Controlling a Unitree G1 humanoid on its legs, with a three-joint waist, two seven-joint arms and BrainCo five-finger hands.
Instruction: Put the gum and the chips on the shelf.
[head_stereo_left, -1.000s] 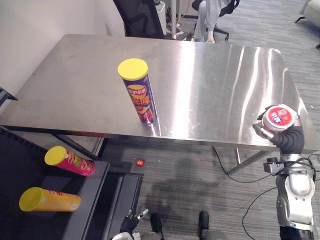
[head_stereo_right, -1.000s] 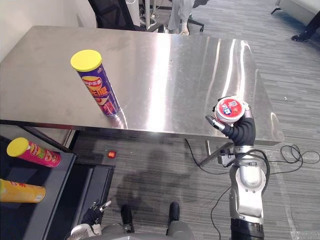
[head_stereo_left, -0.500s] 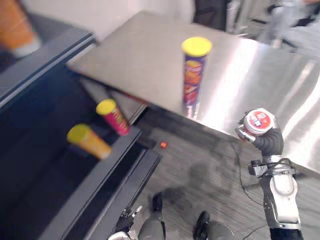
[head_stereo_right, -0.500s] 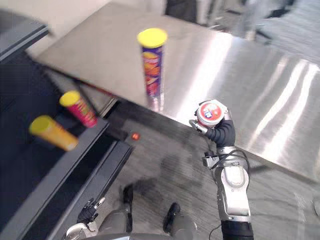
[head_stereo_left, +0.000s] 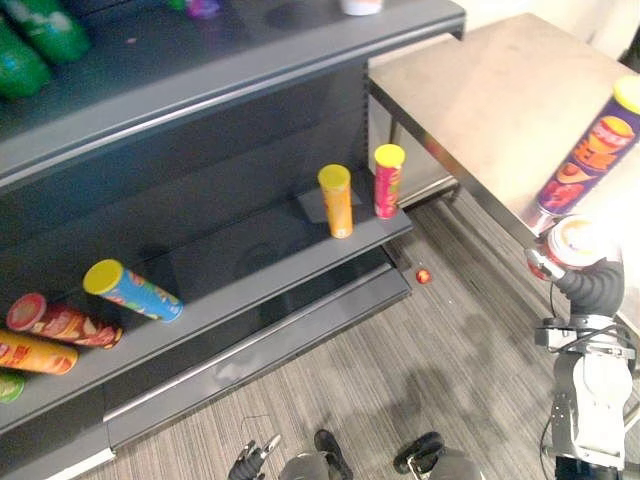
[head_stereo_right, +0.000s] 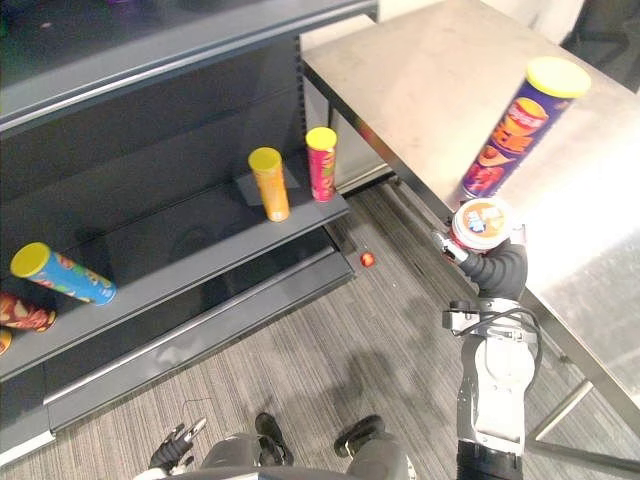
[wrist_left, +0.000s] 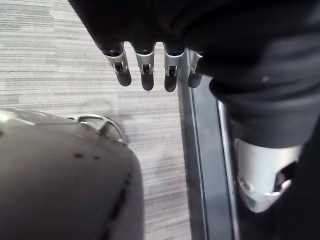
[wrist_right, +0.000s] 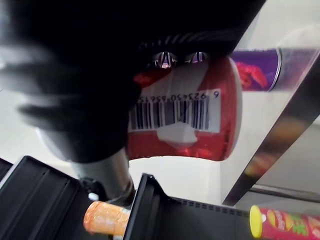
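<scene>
Right eye view has the right hand (head_stereo_right: 495, 270) raised at about three o'clock, its fingers curled round the gum tub (head_stereo_right: 481, 223), white lid up; the right wrist view shows the same tub with its barcode side out and fingertips wrapped over the top. Just past it, at one o'clock, the purple chips can (head_stereo_right: 505, 135) stands on the steel table (head_stereo_right: 420, 80), untouched. The left hand (wrist_left: 145, 65) hangs low by the floor, fingers straight and holding nothing.

From where I stand the step is the carry to the shelf (head_stereo_right: 180, 262), which runs from nine to eleven o'clock. I'd swing the tub wide of the chips can first; a brush there could tip it. Aim for the bare board between the standing blue can (head_stereo_right: 62, 273) and the upright orange can (head_stereo_right: 268, 183); keep well off the pink can (head_stereo_right: 321, 163) beside it. Hold the tub level, come in under the upper board, and set its base flat before the fingers loosen.
</scene>
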